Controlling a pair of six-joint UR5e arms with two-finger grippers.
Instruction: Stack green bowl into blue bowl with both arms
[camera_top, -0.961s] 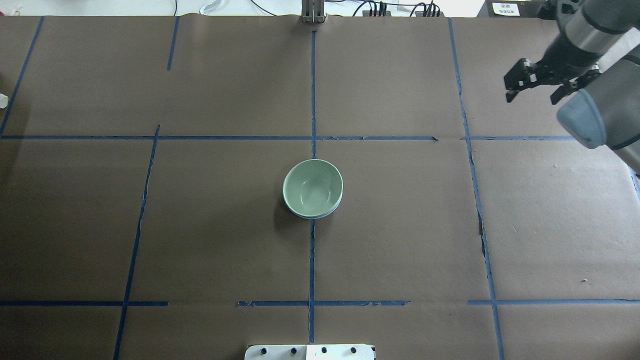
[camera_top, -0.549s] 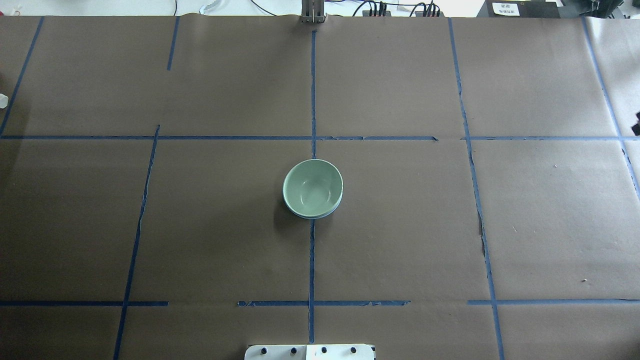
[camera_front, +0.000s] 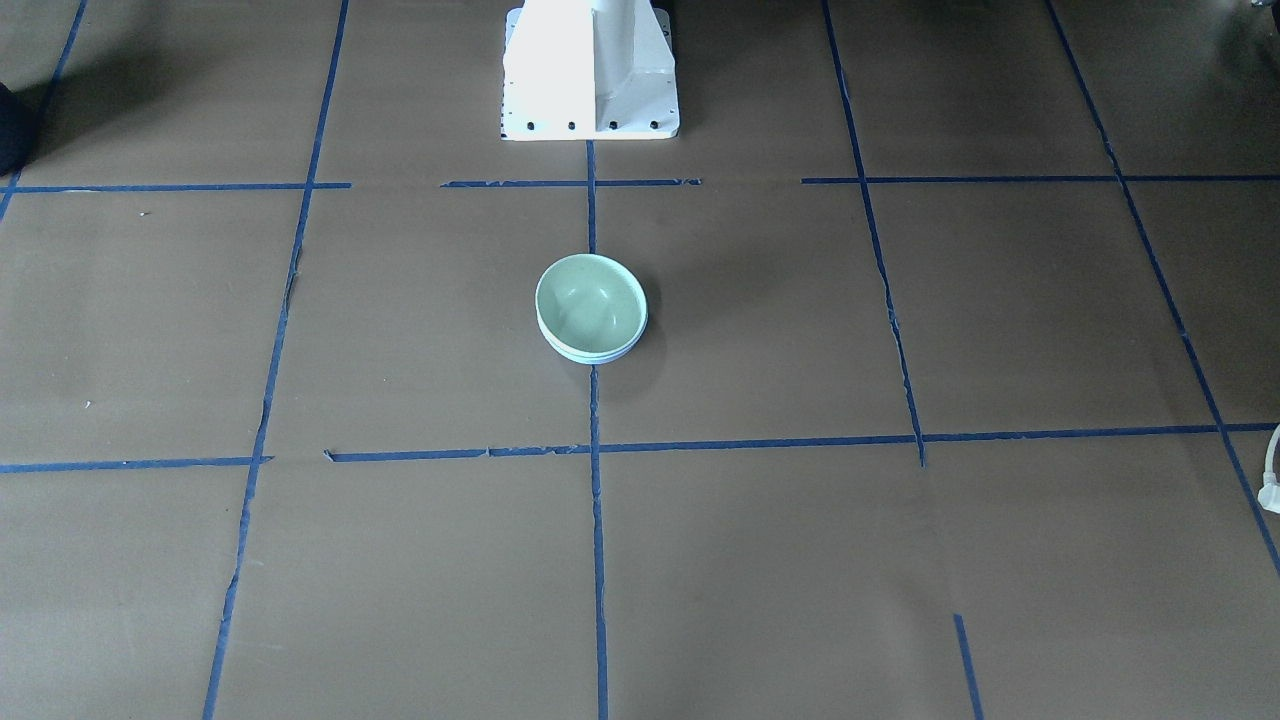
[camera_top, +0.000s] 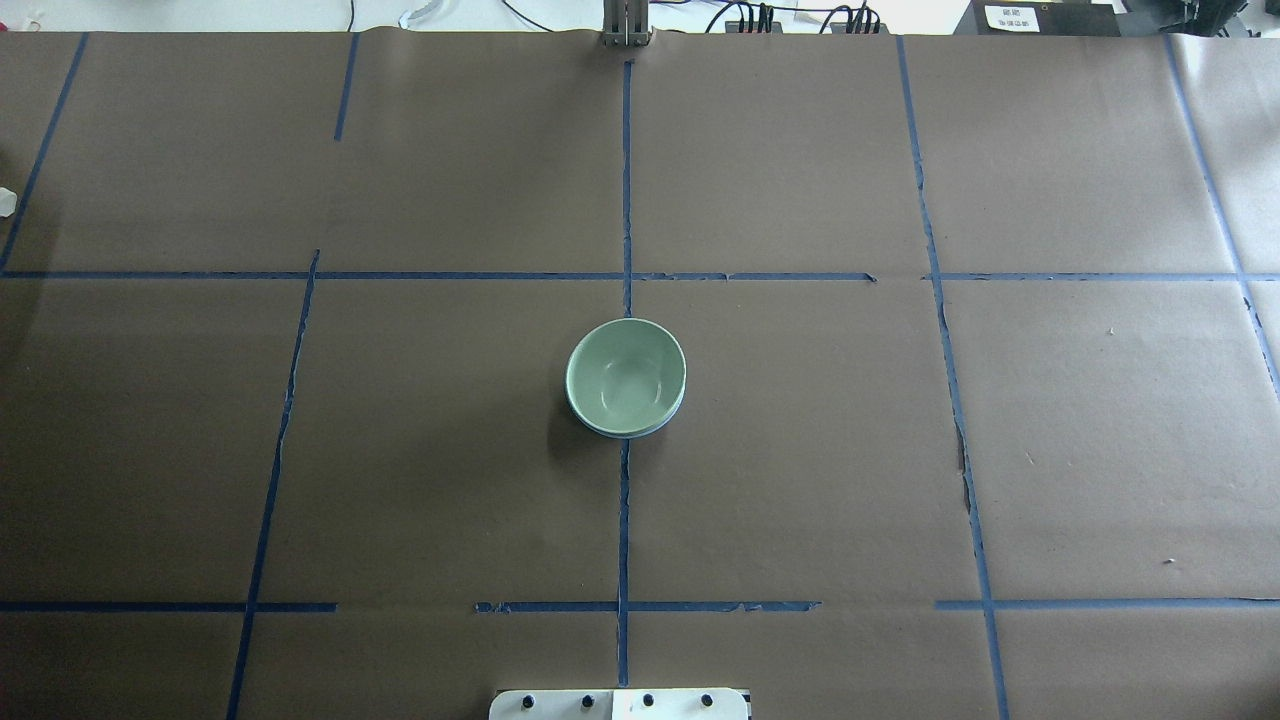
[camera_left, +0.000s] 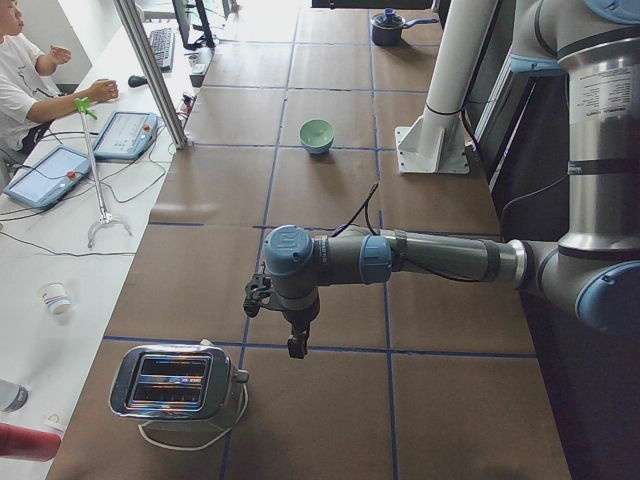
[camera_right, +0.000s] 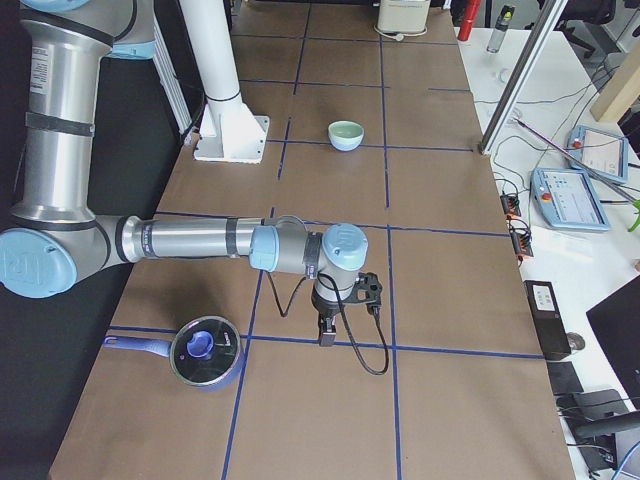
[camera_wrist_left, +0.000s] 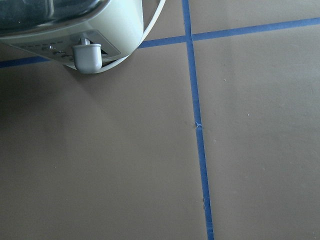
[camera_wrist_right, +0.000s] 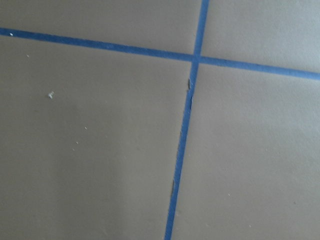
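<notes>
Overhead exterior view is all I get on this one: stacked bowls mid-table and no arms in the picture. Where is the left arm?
Observer: The left arm reaches out low over the table's left end, and the left gripper hangs beside a toaster.
Operator: And the right one?
Observer: The right gripper hangs over the opposite end, next to a pot with a blue-knobbed lid. I cannot tell whether either gripper is open or shut.
Operator: Anyone near the rig?
Observer: A person sits at the side bench, one hand by a pendant.
</notes>
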